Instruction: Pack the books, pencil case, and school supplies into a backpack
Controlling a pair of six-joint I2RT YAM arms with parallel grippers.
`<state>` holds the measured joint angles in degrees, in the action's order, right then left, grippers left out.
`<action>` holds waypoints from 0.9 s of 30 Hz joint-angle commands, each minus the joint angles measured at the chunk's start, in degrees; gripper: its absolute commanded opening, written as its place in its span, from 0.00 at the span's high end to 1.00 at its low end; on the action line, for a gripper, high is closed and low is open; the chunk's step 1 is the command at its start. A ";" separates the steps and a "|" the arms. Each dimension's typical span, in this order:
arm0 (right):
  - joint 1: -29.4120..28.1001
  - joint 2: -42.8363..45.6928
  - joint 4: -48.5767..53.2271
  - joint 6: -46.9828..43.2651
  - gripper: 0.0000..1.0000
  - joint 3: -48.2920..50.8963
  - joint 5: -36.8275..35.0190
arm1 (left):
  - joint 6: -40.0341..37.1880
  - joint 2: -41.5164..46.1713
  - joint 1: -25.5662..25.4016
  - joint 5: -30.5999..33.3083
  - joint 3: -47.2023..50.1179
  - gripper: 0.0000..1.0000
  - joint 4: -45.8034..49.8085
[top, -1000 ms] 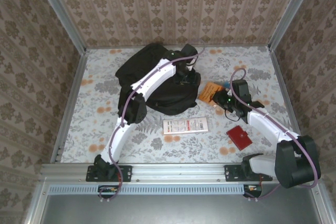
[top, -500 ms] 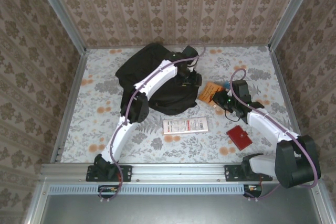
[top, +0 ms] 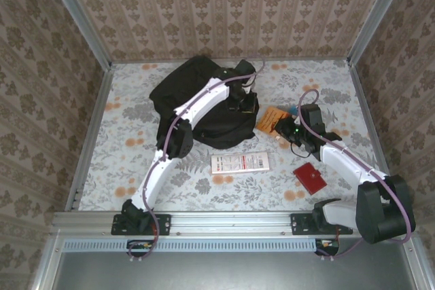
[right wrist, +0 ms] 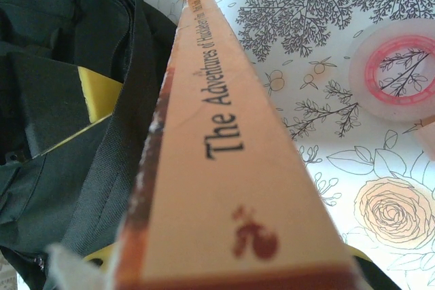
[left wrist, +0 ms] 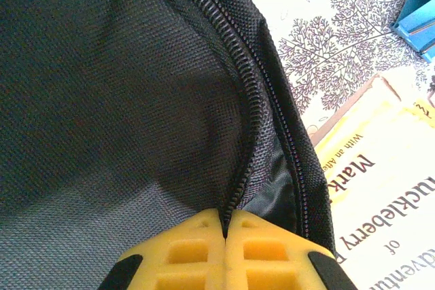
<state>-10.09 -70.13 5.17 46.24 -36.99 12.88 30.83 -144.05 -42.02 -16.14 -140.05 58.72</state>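
Black backpack (top: 194, 100) lies on the table's (top: 129, 168) far half; the left gripper (left wrist: 224, 221) is pinched tight on its zip (left wrist: 253, 100), and the right gripper (top: 291, 130) clamps the orange book (right wrist: 224, 161) just beside it.

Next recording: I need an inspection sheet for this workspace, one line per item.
Surface: flowered table cover, flat, no spills seen.
Job's things: black backpack lying at the back left; orange book at its right edge.
Clutter: white leaflet, red flat case, tape roll and blue item, all loose on the table, possibly supplies.
Hands: left hand shut on the backpack's zip edge; right hand shut on the book.
Cables: purple cable along each arm; no snag seen.
Surroundings: patterned walls on three sides; metal rail at the near edge.
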 commanded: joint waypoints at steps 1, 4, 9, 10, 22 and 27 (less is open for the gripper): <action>0.33 3.42 1.52 -0.69 1.00 -0.92 -0.91 | -0.30 3.76 2.51 -1.17 -1.72 1.00 0.28; 0.29 5.61 4.32 -1.63 1.00 -2.56 -3.36 | -1.01 6.45 3.89 -1.61 -1.88 1.00 1.07; 0.33 9.09 6.78 -4.03 1.00 -5.72 -5.52 | -2.21 9.75 5.38 -3.31 -2.16 1.00 2.97; 0.27 9.42 7.09 -4.46 1.00 -6.40 -5.55 | -2.34 10.31 5.45 -3.68 -2.12 1.00 3.07; -0.90 6.14 0.68 -0.73 1.00 -14.63 8.79 | -1.01 18.74 8.54 -7.81 -1.77 1.00 3.05; -6.07 3.09 -3.01 4.39 1.00 -14.90 12.35 | 4.09 22.63 12.21 -13.91 -0.40 1.00 0.93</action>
<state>-13.63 -65.69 6.83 46.57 -49.91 20.29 31.44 -126.28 -32.12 -24.29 -140.16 61.34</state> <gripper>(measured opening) 0.230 0.047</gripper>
